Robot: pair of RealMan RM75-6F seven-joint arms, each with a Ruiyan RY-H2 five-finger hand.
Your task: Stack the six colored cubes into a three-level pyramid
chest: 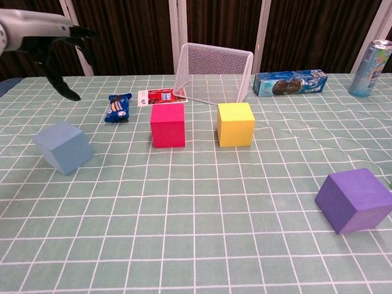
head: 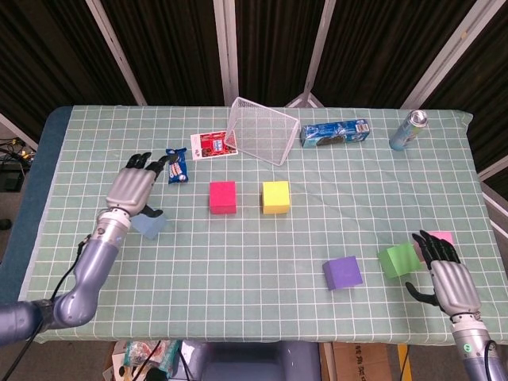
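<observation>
My left hand (head: 136,188) (chest: 46,33) hovers open above the light blue cube (head: 148,223) (chest: 64,146) at the table's left, fingers spread and not touching it. A magenta cube (head: 222,197) (chest: 168,124) and a yellow cube (head: 275,196) (chest: 236,124) stand side by side mid-table. The purple cube (head: 342,272) (chest: 354,199) lies near the front right. Beyond it sit a green cube (head: 397,259) and a pink cube (head: 442,236), partly hidden behind my right hand (head: 446,274), which hovers open at the table's right edge.
A tipped wire basket (head: 261,129) (chest: 214,72), a red card (head: 212,145), a blue snack packet (head: 177,166) (chest: 117,107), a blue biscuit box (head: 334,132) (chest: 289,82) and a can (head: 408,130) (chest: 369,60) line the far side.
</observation>
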